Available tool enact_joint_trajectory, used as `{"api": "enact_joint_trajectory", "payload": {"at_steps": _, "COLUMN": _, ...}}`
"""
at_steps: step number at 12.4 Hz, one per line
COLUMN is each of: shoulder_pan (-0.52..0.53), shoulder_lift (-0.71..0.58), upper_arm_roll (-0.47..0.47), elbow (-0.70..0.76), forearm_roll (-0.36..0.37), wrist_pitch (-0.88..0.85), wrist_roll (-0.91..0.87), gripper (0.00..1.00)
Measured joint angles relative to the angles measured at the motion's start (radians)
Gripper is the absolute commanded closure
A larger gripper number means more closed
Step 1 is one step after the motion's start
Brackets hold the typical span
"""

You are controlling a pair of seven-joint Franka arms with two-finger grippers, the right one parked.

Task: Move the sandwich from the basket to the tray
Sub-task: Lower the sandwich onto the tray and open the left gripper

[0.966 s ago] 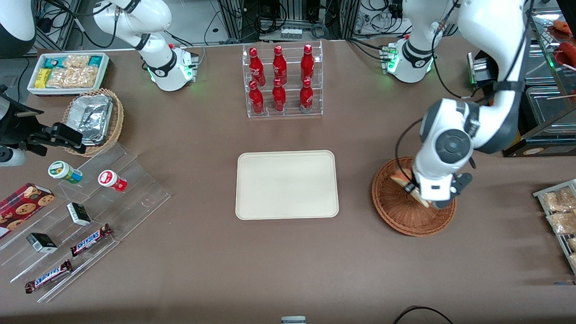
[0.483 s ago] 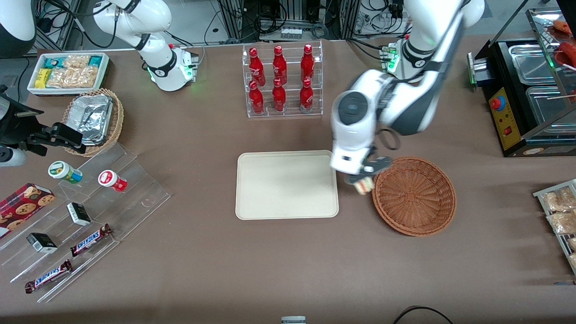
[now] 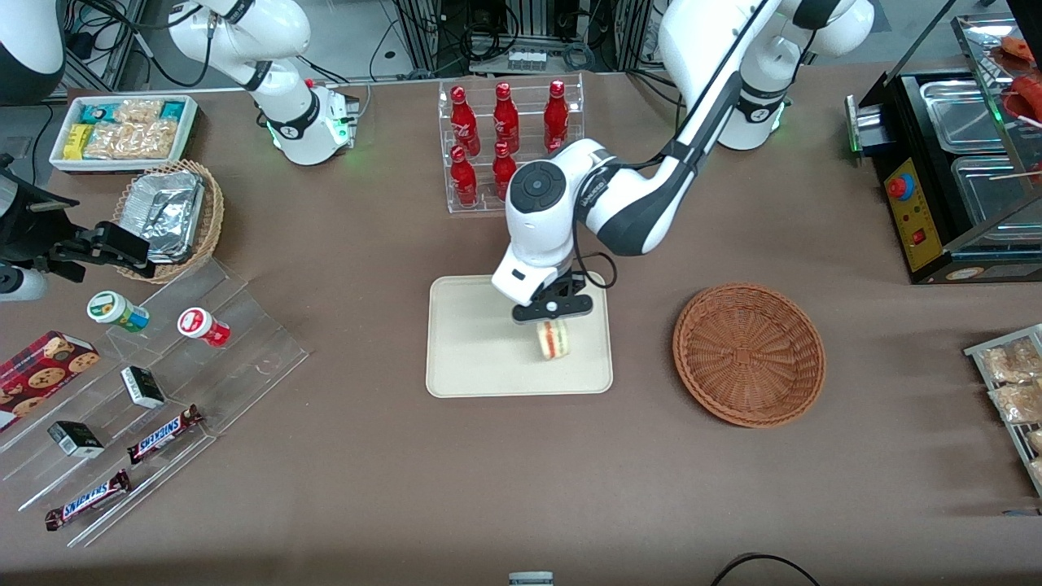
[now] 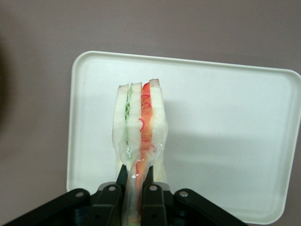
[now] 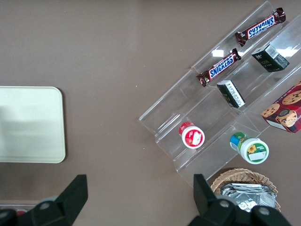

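Front view shows we're pretty deep into this one. The basket (image 3: 749,354) sits empty on the table, toward the working arm's end, and the sandwich (image 3: 553,338) is already out of it and over the tray (image 3: 472,366). So the pick and the carry look done to me; what's left is setting it down, letting go and backing off.

The gripper (image 3: 552,316) is above the tray, over the part that lies closer to the basket, with the sandwich hanging straight below it. I can't tell from this angle if the bottom of the wedge is touching the tray or just floating above it. My guess is it's still well above it.

The wrist cam is way more useful here. The two fingers (image 4: 110,200) are squeezed in on the sandwich (image 4: 140,129), pinching it at one narrow end, seemingly through a clear wrap that's bunched up between the jaws. The rest of the wedge sticks out away from the gripper (image 4: 134,190), with the green layer on one side and the red layer on the other. The cream tray (image 4: 225,141) fills the background under it, so the sandwich is well inside the rim, not over an edge.

Honestly, the remaining bit should be easy: lower a good way, open up, lift away. The wedge may tip onto its flat side once released, which is fine.
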Motion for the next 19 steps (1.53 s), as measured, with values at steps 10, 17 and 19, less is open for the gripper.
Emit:
{"api": "enact_joint_trajectory", "payload": {"at_steps": 10, "shoulder_pan": 0.000, "shoulder_lift": 0.150, "upper_arm_roll": -0.002, "elbow": 0.004, "forearm_roll": 0.000, "wrist_pitch": 0.198, "wrist_roll": 0.104, "gripper": 0.58}}
{"api": "enact_joint_trajectory", "payload": {"at_steps": 17, "shoulder_pan": 0.003, "shoulder_lift": 0.136, "upper_arm_roll": -0.002, "elbow": 0.052, "forearm_roll": -0.019, "wrist_pitch": 0.173, "wrist_roll": 0.102, "gripper": 0.01}}
{"api": "enact_joint_trajectory", "payload": {"at_steps": 19, "shoulder_pan": 0.009, "shoulder_lift": 0.054, "upper_arm_roll": 0.004, "elbow": 0.076, "forearm_roll": -0.086, "wrist_pitch": 0.054, "wrist_roll": 0.100, "gripper": 0.01}}
